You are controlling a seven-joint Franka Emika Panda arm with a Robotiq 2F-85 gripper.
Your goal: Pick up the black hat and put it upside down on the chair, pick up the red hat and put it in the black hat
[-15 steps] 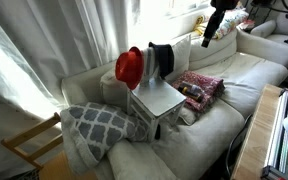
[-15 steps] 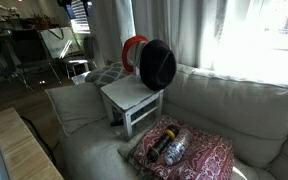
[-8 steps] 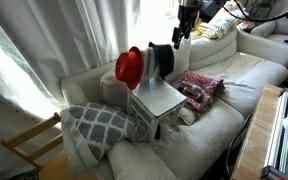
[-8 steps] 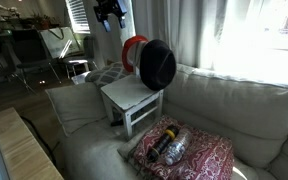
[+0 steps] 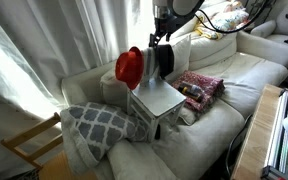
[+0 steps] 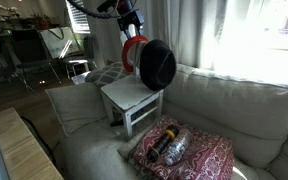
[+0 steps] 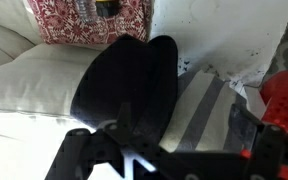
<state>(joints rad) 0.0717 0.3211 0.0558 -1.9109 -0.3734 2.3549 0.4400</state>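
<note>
The arm reaches in from the top of both exterior views, bent down at the wrist so that the claw point(image 5: 161, 38) points downward just above the black hat point(image 5: 165, 58). The claw is spread wide and has hold of nothing; in the wrist view its two dark fingers point(image 7: 81, 156) stand well apart at the lower edge, with grey and white stripes mostly between them and the hat's black bulk off to the left. The black hat is propped on edge at the backrest of the small white chair point(image 5: 160, 99), not lying on the flat seat. The red hat point(image 5: 130, 67) is up on the same backrest, just beside the black one and partly overlapped by it in an exterior view point(image 6: 133, 48). The chair itself stands on the pale sofa point(image 5: 234, 75). A red patterned cushion point(image 5: 200, 87) lies on the sofa near the chair, a grey patterned cushion point(image 5: 97, 126) on its other side.
</note>
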